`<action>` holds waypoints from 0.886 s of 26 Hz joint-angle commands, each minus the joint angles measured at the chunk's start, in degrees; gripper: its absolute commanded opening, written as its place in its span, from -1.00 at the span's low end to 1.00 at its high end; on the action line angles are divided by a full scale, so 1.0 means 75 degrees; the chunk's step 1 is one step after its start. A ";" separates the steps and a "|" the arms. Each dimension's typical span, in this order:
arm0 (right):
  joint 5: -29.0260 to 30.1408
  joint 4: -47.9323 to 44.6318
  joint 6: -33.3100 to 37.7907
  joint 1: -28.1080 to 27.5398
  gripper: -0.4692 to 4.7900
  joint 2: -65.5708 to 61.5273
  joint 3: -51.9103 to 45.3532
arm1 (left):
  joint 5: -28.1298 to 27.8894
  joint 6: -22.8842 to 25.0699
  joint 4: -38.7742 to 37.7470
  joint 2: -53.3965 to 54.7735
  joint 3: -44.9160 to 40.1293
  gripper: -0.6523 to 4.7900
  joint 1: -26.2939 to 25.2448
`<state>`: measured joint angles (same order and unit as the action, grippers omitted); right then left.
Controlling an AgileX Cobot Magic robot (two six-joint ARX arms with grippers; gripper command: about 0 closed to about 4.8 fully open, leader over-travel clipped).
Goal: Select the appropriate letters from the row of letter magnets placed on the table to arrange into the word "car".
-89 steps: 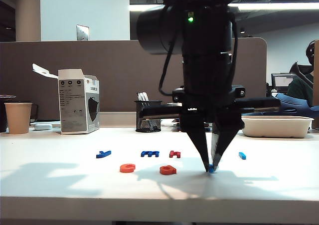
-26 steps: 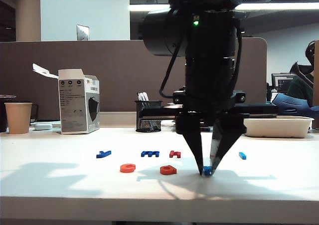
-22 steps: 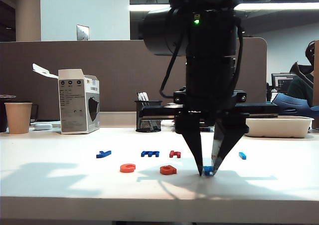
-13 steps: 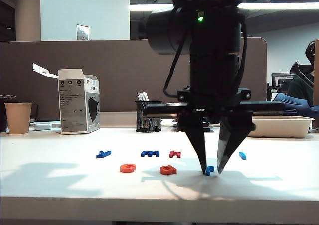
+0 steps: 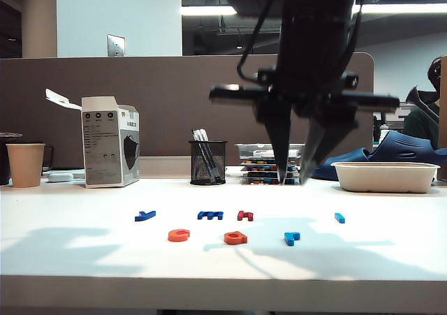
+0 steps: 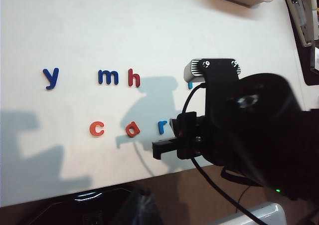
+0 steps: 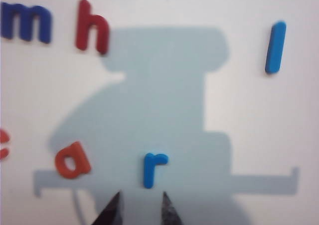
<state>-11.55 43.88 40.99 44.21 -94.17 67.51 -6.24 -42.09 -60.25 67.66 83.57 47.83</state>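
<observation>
On the white table point(image 5: 84, 259), three magnets lie in a front line that reads "car": the orange-red c point(image 5: 179, 235), the orange a point(image 5: 235, 238) and the light-blue r point(image 5: 291, 238). The left wrist view shows the same line, c point(image 6: 96, 128), a point(image 6: 132, 129) and r point(image 6: 162, 127), with the r partly beside the dark body of the other arm. Behind them sits the back row: a dark-blue y point(image 5: 145, 216), a dark-blue m point(image 5: 209, 215), a dark-red h point(image 5: 244, 215) and, well off to the right, a light-blue bar-shaped letter point(image 5: 339, 218).

The right gripper point(image 5: 295, 179) hangs in the air above the table, over the r and apart from it, pointing down. Its two fingers stand a little apart with nothing between them; the right wrist view shows the fingertips point(image 7: 169, 211) separated, with the r point(image 7: 152, 168) lying free on the table beyond them.

The left gripper is shut on nothing; its camera looks down on the letters from above.

At the back of the table stand a paper cup point(image 5: 25, 165), a grey-and-white box point(image 5: 110, 143), a mesh pen holder point(image 5: 207, 163) and a white tray point(image 5: 385, 177).
</observation>
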 commanded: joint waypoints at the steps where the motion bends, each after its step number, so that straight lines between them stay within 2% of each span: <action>1: 0.0044 0.0061 -0.1174 -0.0102 -0.46 0.0356 0.0032 | -0.0026 0.0006 0.0047 -0.0017 0.0017 -0.78 -0.0003; 4: 0.0323 0.0119 -0.2183 -0.0251 -0.46 0.0568 0.0032 | -0.0026 0.0006 0.0047 -0.0017 0.0017 -0.78 -0.0003; 11: 0.2259 0.0184 -0.4782 -0.0560 -0.47 0.0641 0.0026 | -0.0026 0.0009 0.0047 -0.0017 0.0017 -0.78 -0.0003; 13: 0.2597 0.0166 -0.5362 -0.0592 -0.56 0.0641 0.0029 | -0.0029 0.0006 0.0047 -0.0017 0.0017 -0.78 -0.0003; 14: 0.2853 0.0163 -0.5601 -0.0635 -0.66 0.0641 0.0029 | -0.0026 0.0006 0.0047 -0.0017 0.0017 -0.78 -0.0003; 21: 0.3946 0.0131 -0.6881 -0.1075 -0.69 0.0641 0.0026 | -0.0026 0.0006 0.0050 -0.0017 0.0017 -0.78 -0.0003; 23: 0.4264 0.0137 -0.7143 -0.1221 -0.79 0.0641 0.0026 | -0.0026 0.0006 0.0047 -0.0017 0.0017 -0.78 -0.0003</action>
<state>17.56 45.06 -9.78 35.64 -89.69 67.53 -6.24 -42.09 -60.27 67.66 83.57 47.86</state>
